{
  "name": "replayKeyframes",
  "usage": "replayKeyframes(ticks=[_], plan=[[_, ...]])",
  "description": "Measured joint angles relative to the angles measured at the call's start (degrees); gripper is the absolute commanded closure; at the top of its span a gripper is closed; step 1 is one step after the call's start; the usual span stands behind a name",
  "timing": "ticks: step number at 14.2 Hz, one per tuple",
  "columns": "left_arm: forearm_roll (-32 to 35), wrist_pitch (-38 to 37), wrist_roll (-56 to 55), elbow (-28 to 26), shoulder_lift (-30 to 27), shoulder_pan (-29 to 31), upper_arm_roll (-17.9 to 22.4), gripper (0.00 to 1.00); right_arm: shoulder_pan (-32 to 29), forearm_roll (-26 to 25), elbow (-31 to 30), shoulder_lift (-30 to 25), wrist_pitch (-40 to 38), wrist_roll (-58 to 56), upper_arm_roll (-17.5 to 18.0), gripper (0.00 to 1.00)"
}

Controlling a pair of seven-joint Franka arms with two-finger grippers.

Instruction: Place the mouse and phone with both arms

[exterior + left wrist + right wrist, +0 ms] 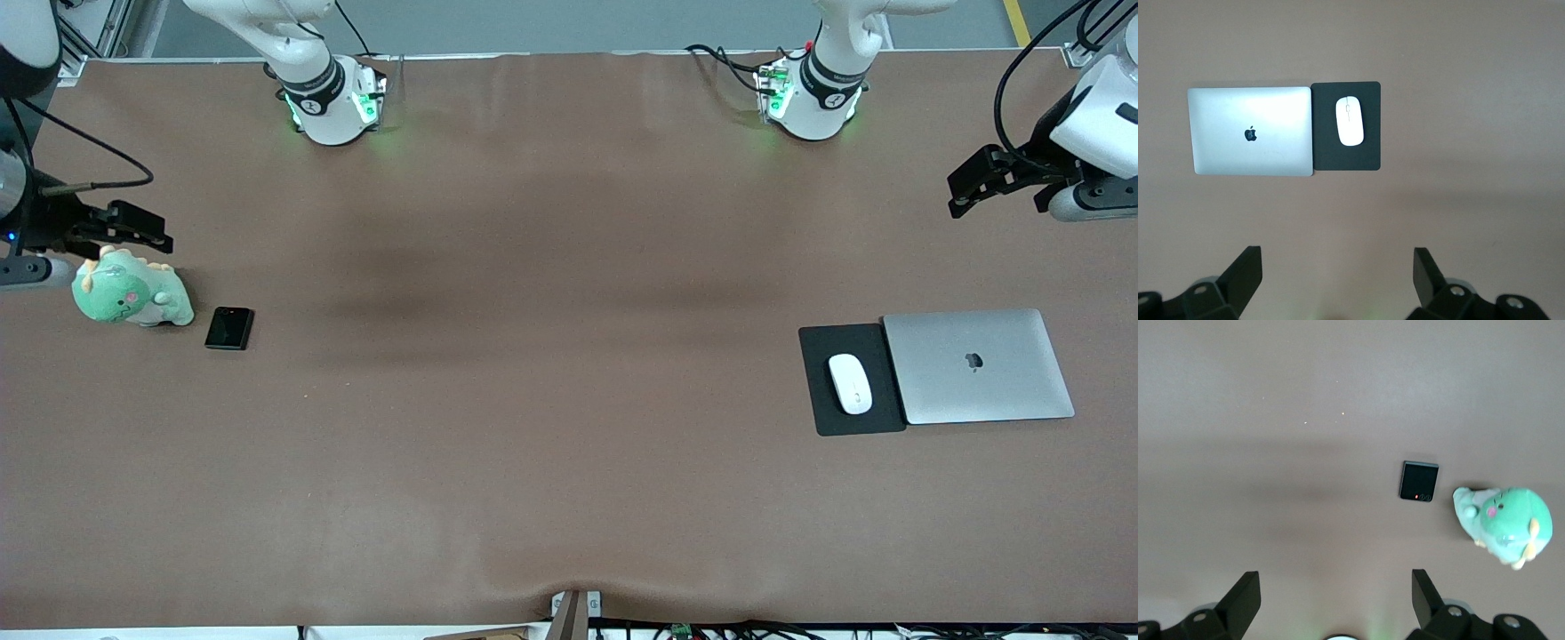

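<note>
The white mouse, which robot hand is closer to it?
The left. The left gripper hangs open over bare table at the mouse's end. The right gripper is open above the green plush toy at the other end.

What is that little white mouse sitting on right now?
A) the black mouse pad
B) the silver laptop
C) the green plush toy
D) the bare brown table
A: the mouse lies on the black mouse pad, which sits right beside the closed silver laptop; neither gripper is touching it.
</note>
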Motion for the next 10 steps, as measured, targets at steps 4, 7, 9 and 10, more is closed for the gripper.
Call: replayKeyframes(ticks=[4, 7, 9, 10], plan=[[0.0, 0.0, 0.0, 0.01, 0.0, 0.0, 0.0, 0.0, 0.67, 0.0, 2.12, -1.62, -2.43, 2.26, 0.05, 0.0], [0.0, 0.0, 0.0, 0.01, 0.0, 0.0, 0.0, 0.0, 0.67, 0.0, 2.35, -2.41, -2.51, 2.39, -0.04, 0.0], [0.0, -0.01, 0.0, 0.01, 0.0, 0.0, 0.0, 0.0, 0.66, 0.04, 2.34, -2.41, -2.47, 2.47, -0.3, 0.0], [0.0, -0.02, 0.0, 0.01, 0.0, 0.0, 0.0, 0.0, 0.66, 0.07, 2.34, -2.41, -2.43, 2.48, -0.4, 0.0]])
